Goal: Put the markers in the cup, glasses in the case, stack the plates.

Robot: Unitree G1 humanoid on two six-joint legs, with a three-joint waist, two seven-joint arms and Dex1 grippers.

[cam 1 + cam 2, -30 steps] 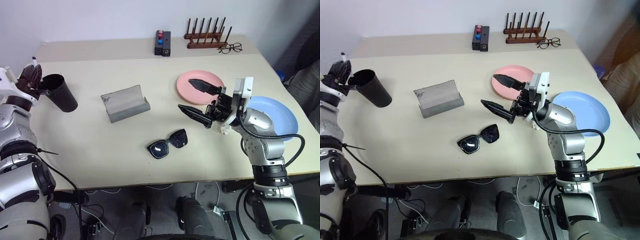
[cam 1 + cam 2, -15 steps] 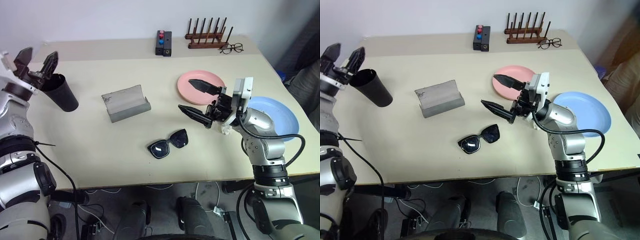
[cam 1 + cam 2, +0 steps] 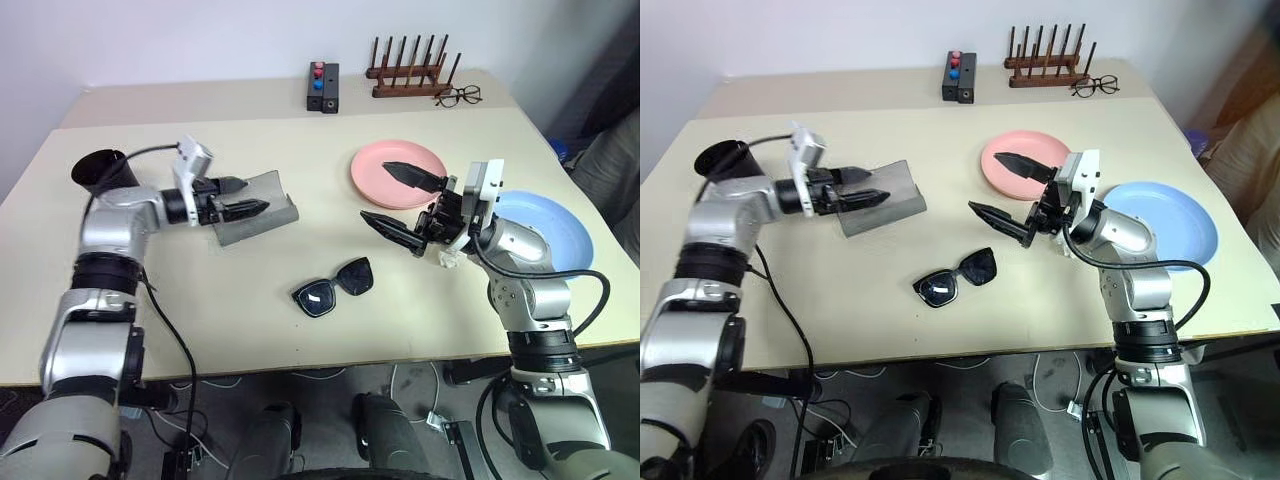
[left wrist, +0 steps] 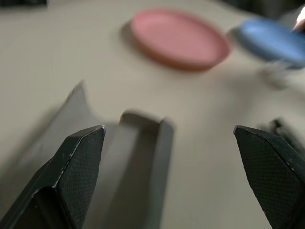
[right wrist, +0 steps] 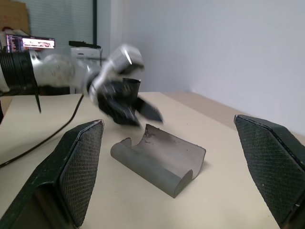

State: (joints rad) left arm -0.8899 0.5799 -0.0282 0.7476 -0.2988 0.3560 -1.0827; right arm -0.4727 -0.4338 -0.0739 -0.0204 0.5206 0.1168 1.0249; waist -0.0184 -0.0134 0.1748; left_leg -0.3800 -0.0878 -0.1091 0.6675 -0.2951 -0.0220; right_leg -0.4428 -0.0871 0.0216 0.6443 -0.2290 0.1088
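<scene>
- Spreading empty, the left gripper (image 3: 245,196) has swung from the black cup (image 3: 100,169) to the open grey case (image 3: 270,208), arm reaching rightward.
- Right gripper (image 3: 398,203), unmoved, fingers wide, hovers near the pink plate (image 3: 385,181); sunglasses (image 3: 335,287) lie nearer.

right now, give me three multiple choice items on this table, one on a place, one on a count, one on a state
1. Where do the sunglasses lie?
A. inside the case
B. on the bare table, nearer the robot than the case
C. on the pink plate

2. How many plates are on the table?
A. one
B. two
C. three

3. How is the grey case?
A. lid open, nothing inside
B. shut
C. open, holding the sunglasses

Key: 1 B, they sit on the table in front of the case. 2 B, a pink plate and a blue plate lie side by side. 3 A, its lid stands up and its trough is bare.
</scene>
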